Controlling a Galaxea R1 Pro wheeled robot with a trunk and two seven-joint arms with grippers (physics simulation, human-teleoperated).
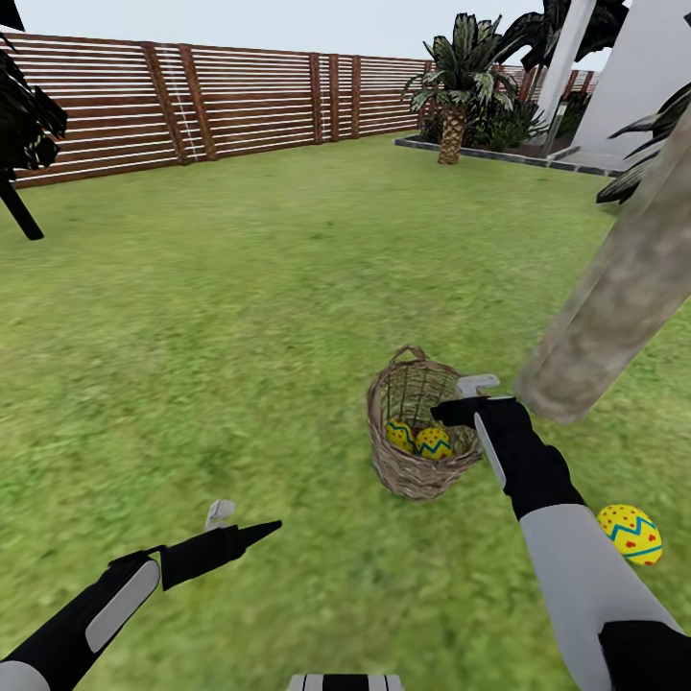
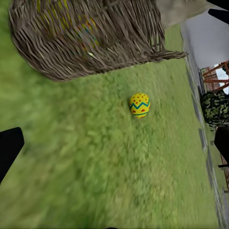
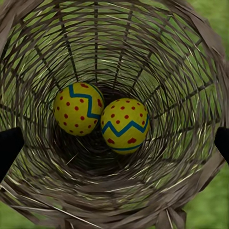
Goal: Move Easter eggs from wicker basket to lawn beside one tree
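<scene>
Right of centre in the head view: wicker basket (image 1: pixel 415 437) upright on the lawn (image 1: pixel 240 317), two Easter eggs (image 1: pixel 433 442) side by side and touching at its bottom. Above the basket's mouth, right fingers (image 1: pixel 477 398) spread, empty, pointing down at both eggs (image 3: pixel 125 125). Lower right, third egg (image 1: pixel 630 534) lying on the grass near the grey-brown tree (image 1: pixel 614 297) trunk, apart from the basket. Lower left, left fingers (image 1: pixel 235 523) spread, empty, low over the grass. Across the top, slatted fence (image 1: pixel 240 96); upper right, palm (image 1: pixel 459 82).
</scene>
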